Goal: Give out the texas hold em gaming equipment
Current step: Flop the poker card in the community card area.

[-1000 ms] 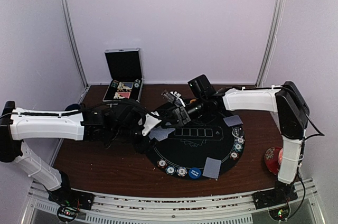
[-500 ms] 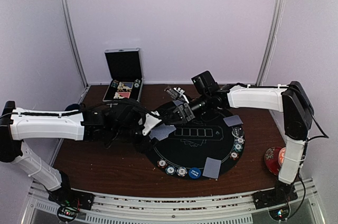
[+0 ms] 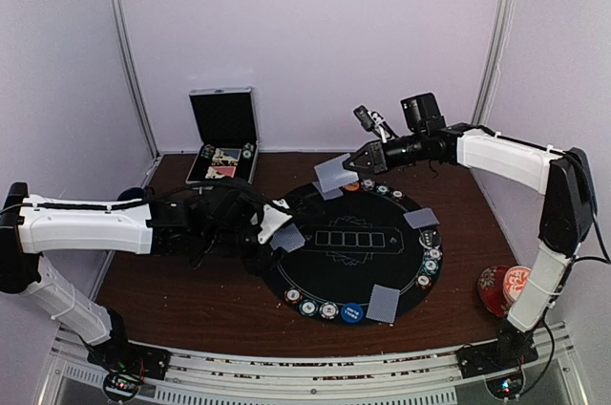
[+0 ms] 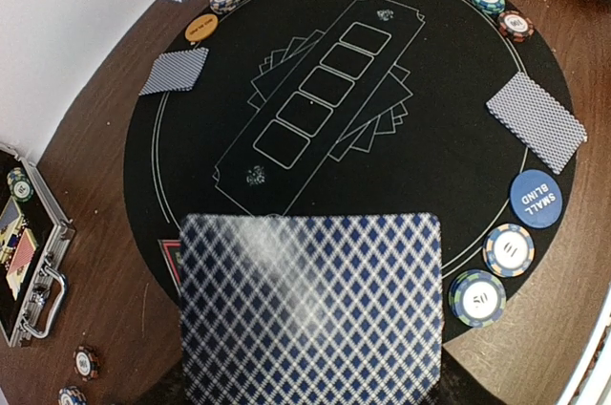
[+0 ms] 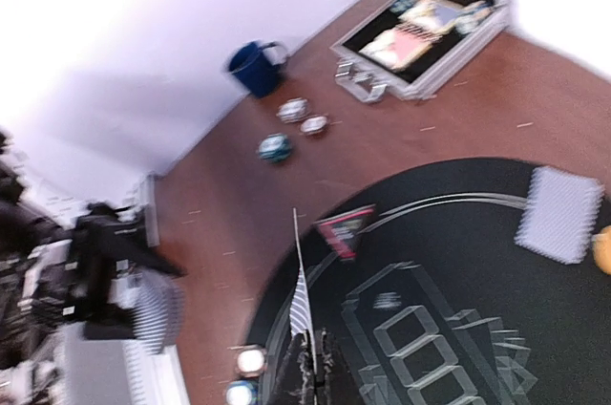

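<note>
Brown table point(image 3: 191, 300), round black mat point(image 3: 353, 271). Right gripper point(image 3: 363, 161) pinches one card point(image 3: 334, 174) above mat's far edge. Left gripper point(image 3: 272, 225) clasps deck point(image 4: 310, 305) at mat's left edge. Card likely light, slick and bendy; best pinched at an edge.

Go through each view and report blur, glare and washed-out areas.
Top external: sharp, evenly lit. Left wrist: the mat is crisp, but the near card has a pale glare patch. Right wrist: motion-smeared throughout, the held card seen edge-on, the wall washed out white.
</note>
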Controlling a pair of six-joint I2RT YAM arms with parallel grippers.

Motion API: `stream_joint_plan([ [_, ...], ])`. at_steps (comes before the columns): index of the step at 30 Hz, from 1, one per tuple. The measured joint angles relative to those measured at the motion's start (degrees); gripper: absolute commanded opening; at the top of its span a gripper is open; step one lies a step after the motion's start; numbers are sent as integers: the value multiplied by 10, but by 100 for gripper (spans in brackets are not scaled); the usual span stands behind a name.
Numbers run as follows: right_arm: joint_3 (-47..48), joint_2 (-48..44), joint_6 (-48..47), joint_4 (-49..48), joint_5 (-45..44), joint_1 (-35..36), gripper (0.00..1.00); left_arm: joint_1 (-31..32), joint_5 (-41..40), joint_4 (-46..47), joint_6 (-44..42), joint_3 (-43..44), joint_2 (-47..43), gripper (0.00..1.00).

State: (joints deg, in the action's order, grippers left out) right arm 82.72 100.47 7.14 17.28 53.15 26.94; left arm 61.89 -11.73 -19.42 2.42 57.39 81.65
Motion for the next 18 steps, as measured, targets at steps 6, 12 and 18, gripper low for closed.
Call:
stream_joint_plan([
  [6,40,7,-77,42,-162,13,0,0,-20,-2,2,1,1,65],
  [12,99,74,-158,69,-323,62,0,0,-56,-18,11,8,14,65],
  [18,127,147,-222,89,-461,125,0,0,-96,-52,33,29,26,65],
])
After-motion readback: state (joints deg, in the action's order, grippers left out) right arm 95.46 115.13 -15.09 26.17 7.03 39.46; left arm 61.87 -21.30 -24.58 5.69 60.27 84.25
